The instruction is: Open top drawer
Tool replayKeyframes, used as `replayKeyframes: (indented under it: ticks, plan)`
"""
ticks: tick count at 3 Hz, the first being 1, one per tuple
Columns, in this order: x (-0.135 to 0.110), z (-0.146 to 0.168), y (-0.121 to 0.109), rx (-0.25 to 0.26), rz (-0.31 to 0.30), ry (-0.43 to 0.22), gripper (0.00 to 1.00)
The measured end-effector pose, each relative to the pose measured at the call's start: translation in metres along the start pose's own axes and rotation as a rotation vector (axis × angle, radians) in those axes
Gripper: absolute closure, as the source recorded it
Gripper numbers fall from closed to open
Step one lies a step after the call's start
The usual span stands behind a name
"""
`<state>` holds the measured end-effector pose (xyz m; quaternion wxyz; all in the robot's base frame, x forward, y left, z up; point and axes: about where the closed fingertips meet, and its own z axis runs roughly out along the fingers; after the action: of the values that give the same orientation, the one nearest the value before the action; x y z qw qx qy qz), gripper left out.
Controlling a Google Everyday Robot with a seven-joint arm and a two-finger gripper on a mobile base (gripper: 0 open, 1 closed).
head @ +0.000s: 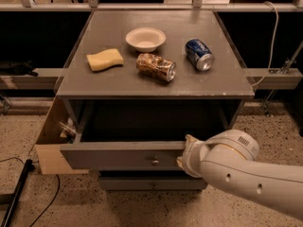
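The top drawer (pixel 118 156) is a grey wooden drawer, pulled well out from under the grey tabletop, with a small round brass knob (pixel 155 162) at the centre of its front. Its inside is dark. My white arm reaches in from the lower right, and my gripper (pixel 185 155) is at the right end of the drawer front, at its top edge. The arm's wrist covers the gripper.
On the grey tabletop (pixel 213 82) lie a yellow sponge (pixel 104 59), a white bowl (pixel 146 39), a crushed brown can (pixel 155 66) and a blue can (pixel 199 54). A lower drawer front (pixel 142 183) sits below. A cardboard box (pixel 52 148) stands at the left, cables on the floor.
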<state>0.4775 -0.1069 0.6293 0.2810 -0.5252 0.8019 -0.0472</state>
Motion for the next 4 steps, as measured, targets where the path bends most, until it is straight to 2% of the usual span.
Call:
replayKeyframes:
  ticks: [2,3,4]
  plan:
    - [-0.0021,-0.0071,0.001,0.003,0.002,-0.01,1.0]
    - [-0.0021,-0.0071,0.001,0.003,0.002,-0.01,0.84]
    - [-0.0021,-0.0071,0.001,0.003,0.002,-0.01,0.62]
